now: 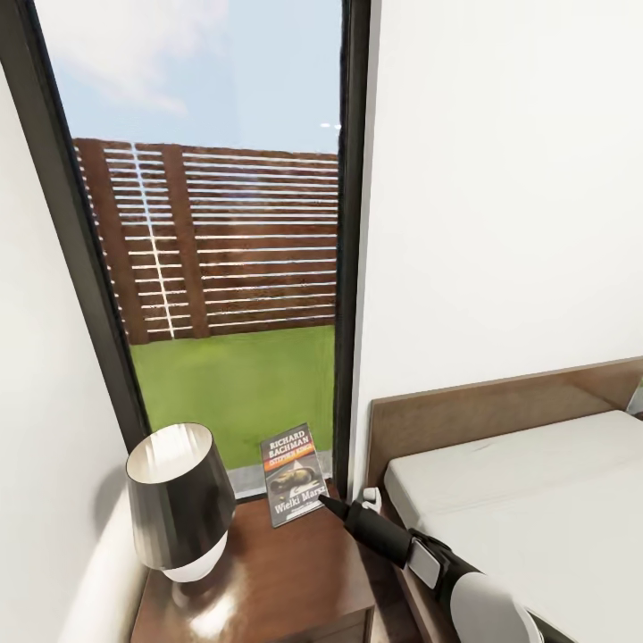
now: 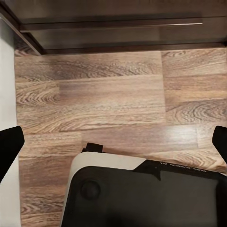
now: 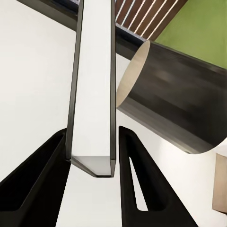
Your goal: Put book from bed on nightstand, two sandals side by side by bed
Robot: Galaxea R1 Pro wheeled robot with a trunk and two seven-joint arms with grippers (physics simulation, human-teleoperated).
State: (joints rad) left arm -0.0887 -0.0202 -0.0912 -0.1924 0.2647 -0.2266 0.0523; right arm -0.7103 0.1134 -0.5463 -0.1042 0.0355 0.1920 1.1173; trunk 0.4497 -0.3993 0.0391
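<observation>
The book [image 1: 291,473], dark with an orange band and white lettering, stands tilted over the back edge of the nightstand [image 1: 295,572]. My right gripper [image 1: 326,500] is shut on its lower right corner. In the right wrist view the book [image 3: 94,94] runs edge-on between the two black fingers [image 3: 42,179]. I cannot tell whether its lower edge touches the wood. The bed [image 1: 536,500] lies to the right of the nightstand. My left gripper [image 2: 113,142] hangs open over the plank floor [image 2: 94,94]. The sandals are out of view.
A lamp [image 1: 176,500] with a black shade stands on the nightstand's left half, close to the book, and its shade [image 3: 175,104] shows behind the book. A tall window [image 1: 223,268] rises behind. My base [image 2: 142,194] and a dark cabinet [image 2: 118,28] are below.
</observation>
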